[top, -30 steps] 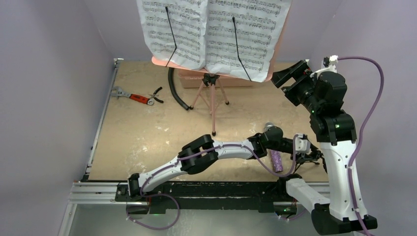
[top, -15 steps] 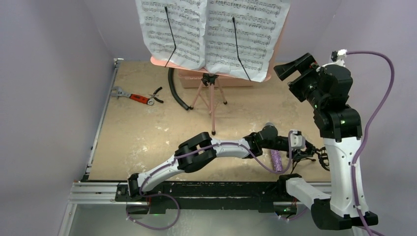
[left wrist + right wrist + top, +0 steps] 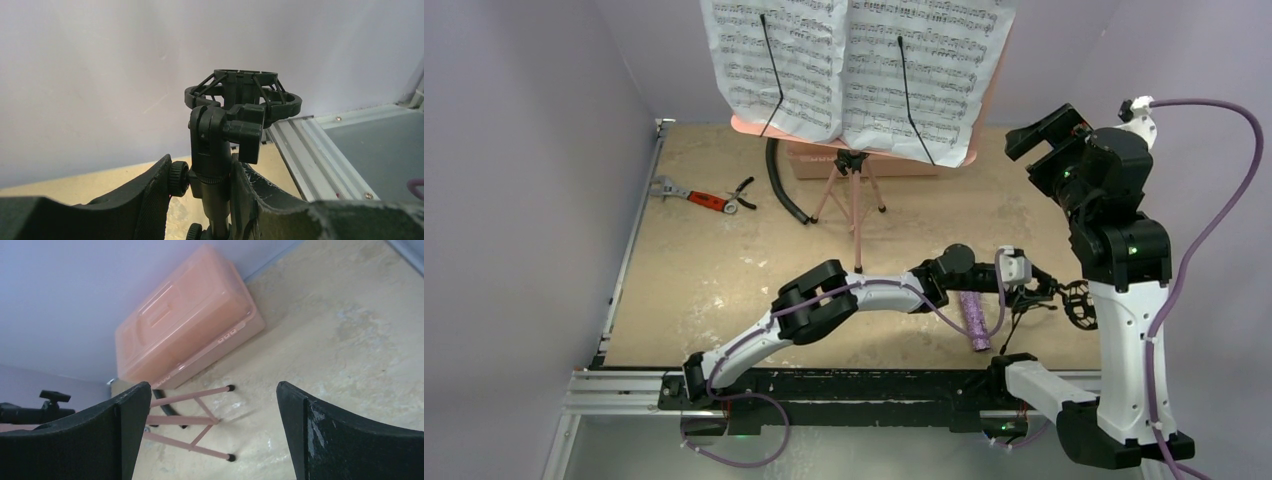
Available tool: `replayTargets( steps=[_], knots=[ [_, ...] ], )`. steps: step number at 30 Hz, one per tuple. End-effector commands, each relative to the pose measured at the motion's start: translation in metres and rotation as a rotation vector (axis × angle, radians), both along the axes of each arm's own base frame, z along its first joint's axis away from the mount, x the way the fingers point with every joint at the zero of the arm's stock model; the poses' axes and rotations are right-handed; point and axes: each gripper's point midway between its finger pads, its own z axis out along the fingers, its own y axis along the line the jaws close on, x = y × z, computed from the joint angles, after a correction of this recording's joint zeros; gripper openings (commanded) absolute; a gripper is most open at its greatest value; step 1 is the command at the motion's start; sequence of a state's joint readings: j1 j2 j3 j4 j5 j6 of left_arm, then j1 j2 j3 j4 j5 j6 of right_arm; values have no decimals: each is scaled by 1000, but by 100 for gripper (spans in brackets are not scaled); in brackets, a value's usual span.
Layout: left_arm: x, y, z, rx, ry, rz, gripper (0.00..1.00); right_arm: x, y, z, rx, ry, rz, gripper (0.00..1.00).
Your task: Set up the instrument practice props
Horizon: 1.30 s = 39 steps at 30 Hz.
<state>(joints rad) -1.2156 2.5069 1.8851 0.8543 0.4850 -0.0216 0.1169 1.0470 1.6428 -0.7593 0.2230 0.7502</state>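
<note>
Left wrist view shows your left gripper [image 3: 207, 192] clenched on the stem of the small black mic stand [image 3: 220, 130], just below its swivel joint, with the cage cradle at centre frame. Treat the stand as light, stiff plastic that is top-heavy at the cradle. The stem is the sound place to hold it, not the thin-strutted cradle.

The purple microphone [image 3: 972, 320] lies on the table [image 3: 724, 260] at lower right of the top view, just beside the left wrist. It likely rolls, so take its glittery body mid-length.

Your right gripper [image 3: 214, 390] is spread and empty. The music stand [image 3: 854, 200] carries the sheet-music pages [image 3: 854, 70] at top centre. The pink box [image 3: 185, 325] behind it is shut, and you cannot tell its contents.
</note>
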Motion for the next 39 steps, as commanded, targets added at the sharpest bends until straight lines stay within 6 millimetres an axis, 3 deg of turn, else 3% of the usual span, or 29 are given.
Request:
replayTargets(
  steps=[1, 7, 10, 12, 16, 19, 20, 25, 31, 39],
  knots=[
    [-1, 35, 152, -344, -78, 19, 0, -6, -23, 27, -92, -74, -93, 98],
    [3, 59, 204, -447, -107, 70, 0, -4, -31, 40, -157, -115, -116, 98],
    [4, 77, 220, -472, -100, 90, 0, -2, -32, 44, -188, -124, -112, 98],
    [3, 95, 227, -485, -89, 110, 0, -1, -34, 42, -206, -118, -112, 98],
    [6, 137, 222, -465, -62, 171, 0, -1, -35, 24, -219, -82, -117, 98],
    [9, 172, 209, -434, -40, 247, 0, 0, -34, -2, -212, -27, -109, 98],
    [10, 183, 194, -399, -30, 274, 0, -1, -33, -12, -205, -4, -104, 98],
    [9, 241, 179, -339, 8, 391, 0, -5, -23, -67, -180, 101, -53, 98],
    [-8, 288, 159, -183, 28, 424, 0, -6, -6, -135, -199, 150, 70, 94],
    [-19, 352, 121, -56, 61, 519, 0, -5, -5, -219, -285, 312, 142, 95]
  ],
)
